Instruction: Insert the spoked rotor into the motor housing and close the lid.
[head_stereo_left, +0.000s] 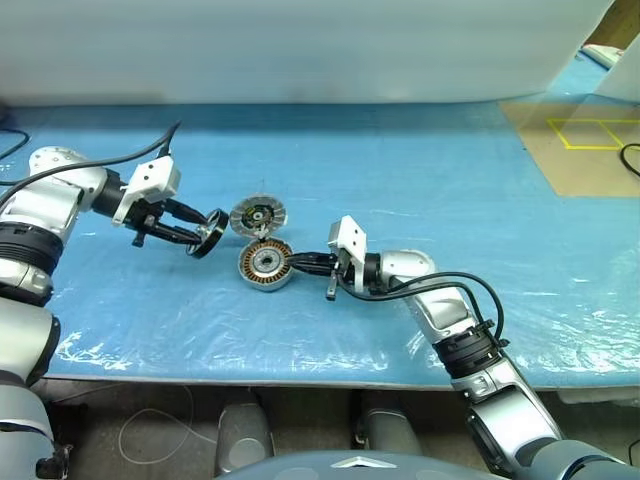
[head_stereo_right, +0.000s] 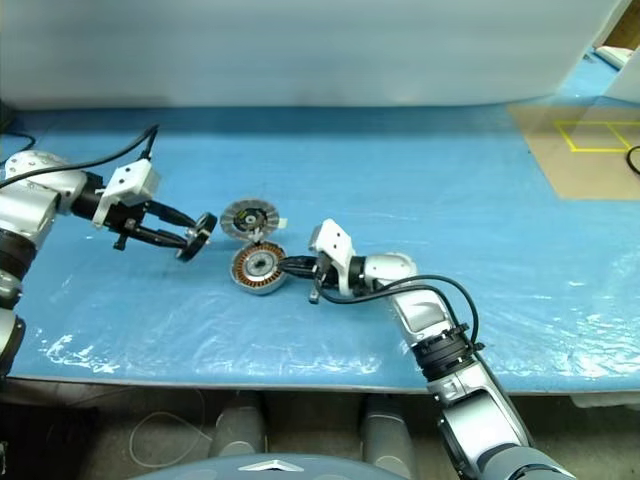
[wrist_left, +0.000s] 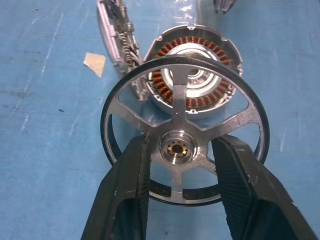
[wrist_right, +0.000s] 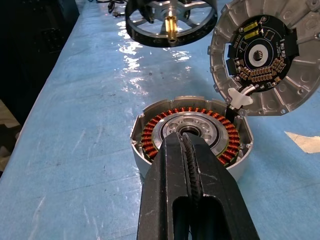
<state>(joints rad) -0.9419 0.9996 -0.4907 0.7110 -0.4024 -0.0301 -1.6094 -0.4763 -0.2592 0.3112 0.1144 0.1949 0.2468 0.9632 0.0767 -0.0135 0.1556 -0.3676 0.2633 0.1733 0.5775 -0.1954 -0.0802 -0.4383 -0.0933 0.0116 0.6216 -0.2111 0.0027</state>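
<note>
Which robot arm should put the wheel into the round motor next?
The left. Its gripper already holds the wheel beside the open motor. The right gripper is shut, resting at the motor's edge.

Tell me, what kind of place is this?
Probably a workshop or test bench for assembling motors: a table under a blue plastic sheet, an opened motor housing with its lid beside it, and yellow tape marked on a brown board.

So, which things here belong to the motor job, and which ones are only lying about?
Belongs to the job:
- spoked rotor, held in the left gripper
- motor housing, open on the table, the shut right gripper at its near wall
- lid, standing open beside the housing

Just lying about:
- blue sheet
- scrap of tape
- cardboard with yellow lines
</note>
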